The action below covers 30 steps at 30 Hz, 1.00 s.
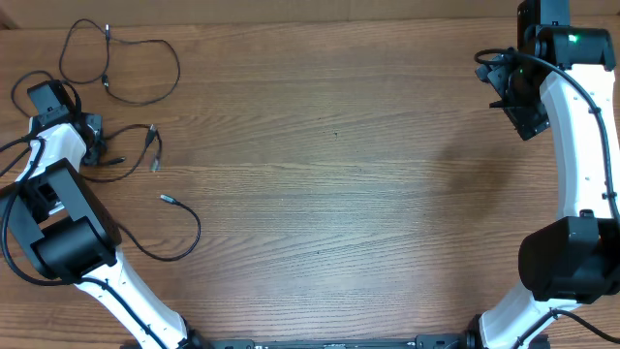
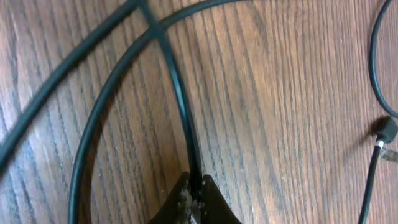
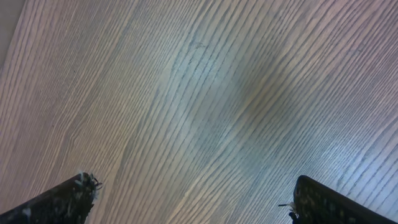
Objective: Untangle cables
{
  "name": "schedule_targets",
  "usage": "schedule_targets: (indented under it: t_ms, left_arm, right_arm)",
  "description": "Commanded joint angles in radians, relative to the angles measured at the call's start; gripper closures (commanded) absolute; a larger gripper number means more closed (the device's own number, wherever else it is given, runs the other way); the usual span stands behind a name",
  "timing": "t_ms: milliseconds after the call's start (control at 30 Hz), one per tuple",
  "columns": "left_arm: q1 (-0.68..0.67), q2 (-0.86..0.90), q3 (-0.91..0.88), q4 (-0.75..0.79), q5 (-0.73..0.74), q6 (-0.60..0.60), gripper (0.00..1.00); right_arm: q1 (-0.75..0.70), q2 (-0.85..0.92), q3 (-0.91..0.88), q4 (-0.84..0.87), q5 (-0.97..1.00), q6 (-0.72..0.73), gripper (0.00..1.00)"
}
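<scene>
Several thin black cables lie spread at the table's left side. One loops at the far left corner [image 1: 136,68]. A short one with plugs [image 1: 145,145] lies beside my left gripper. A third, silver-tipped, curves toward the front [image 1: 184,228]. My left gripper [image 1: 92,139] is shut on a cable [image 2: 180,106] close above the wood [image 2: 286,112]; the jaws pinch it [image 2: 195,190]. A small plug [image 2: 387,129] lies at the right edge of that view. My right gripper [image 1: 518,102] hangs open and empty over bare wood [image 3: 193,193] at the far right.
The wooden table [image 1: 339,194] fills the overhead view. The left arm's base [image 1: 229,342] and the right arm's base [image 1: 567,262] stand near the front corners. Thicker black robot cables run along both arms.
</scene>
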Motion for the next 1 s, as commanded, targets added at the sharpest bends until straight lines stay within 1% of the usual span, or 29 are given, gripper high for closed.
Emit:
schedule_targets:
  t_ms: [0, 67, 100, 200, 467, 600, 700, 733, 833, 967]
  left_arm:
    - [0.002, 0.001, -0.015, 0.001, -0.005, 0.137, 0.96]
    - [0.002, -0.023, -0.013, -0.002, -0.005, 0.199, 0.97]
    - [0.002, -0.04, -0.013, -0.003, -0.004, 0.215, 0.96]
    - [0.002, -0.119, -0.013, -0.019, 0.03, 0.222, 0.96]
    - [-0.001, -0.369, -0.013, -0.018, 0.297, 0.234, 0.96]
    - [-0.001, -0.437, -0.013, -0.031, 0.388, 0.234, 0.96]
    - [0.005, -0.458, -0.013, -0.085, 0.459, 0.233, 0.96]
    - [0.007, -0.46, -0.013, -0.127, 0.469, 0.233, 0.96]
    - [0.006, -0.46, -0.014, -0.262, 0.425, 0.231, 0.96]
    - [0.008, -0.46, -0.014, -0.424, 0.217, 0.18, 0.96]
  right_arm:
    - [0.001, -0.007, 0.006, 0.003, 0.011, -0.004, 0.0]
    - [0.001, -0.007, 0.006, 0.003, 0.011, -0.004, 0.0]
    - [0.001, -0.007, 0.006, 0.003, 0.011, -0.004, 0.0]
    - [0.001, -0.007, 0.006, 0.003, 0.011, -0.004, 0.0]
    - [0.001, -0.007, 0.006, 0.003, 0.011, -0.004, 0.0]
    - [0.001, -0.007, 0.006, 0.003, 0.011, -0.004, 0.0]
    - [0.001, -0.007, 0.006, 0.003, 0.011, -0.004, 0.0]
    - [0.001, -0.007, 0.006, 0.003, 0.011, -0.004, 0.0]
    - [0.001, -0.007, 0.006, 0.003, 0.011, -0.004, 0.0]
    - [0.001, -0.007, 0.006, 0.003, 0.011, -0.004, 0.0]
